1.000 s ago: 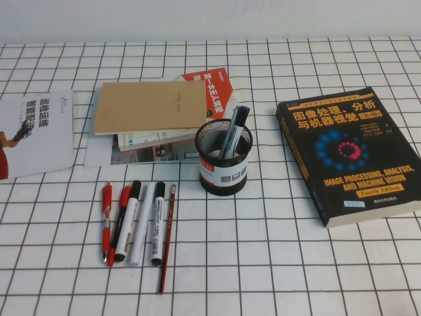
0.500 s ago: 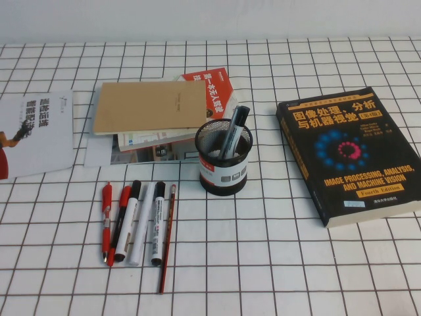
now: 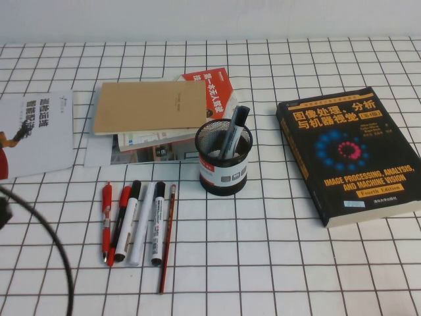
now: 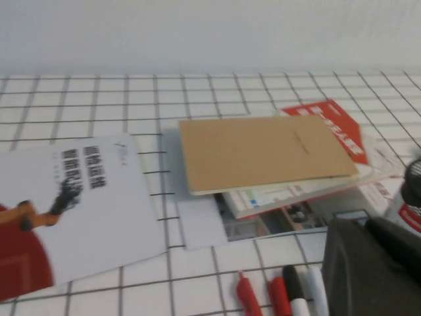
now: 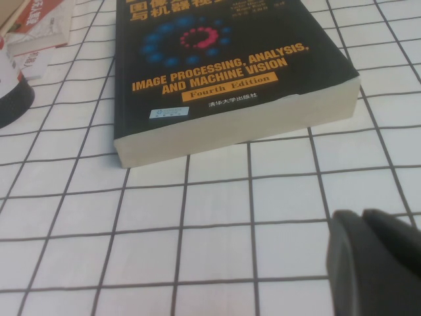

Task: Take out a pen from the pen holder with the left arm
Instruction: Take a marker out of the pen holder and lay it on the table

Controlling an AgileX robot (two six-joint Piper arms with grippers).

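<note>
A black mesh pen holder [image 3: 223, 164] stands mid-table with a dark grey pen [image 3: 235, 128] leaning out of it toward the back right. In the left wrist view its edge [image 4: 413, 191] shows at the frame border. My left gripper [image 4: 365, 225] is shut and holds nothing; it hovers near the table's front left, in front of the row of loose pens [image 4: 283, 296] and well short of the holder. Only its black cable [image 3: 46, 237] and a dark part of the arm show in the high view. My right gripper [image 5: 362, 216] is shut and holds nothing, low over the white grid cloth in front of the black book.
A thick black textbook [image 3: 348, 155] lies right of the holder. A brown notebook on a stack of books [image 3: 154, 108] sits behind it to the left, and a white booklet [image 3: 33, 131] lies at the far left. Several pens and markers [image 3: 138, 220] lie in a row at the front left.
The left arm's black cable and a dark part of the arm have come into the high view at the lower left. Nothing on the table has moved.
</note>
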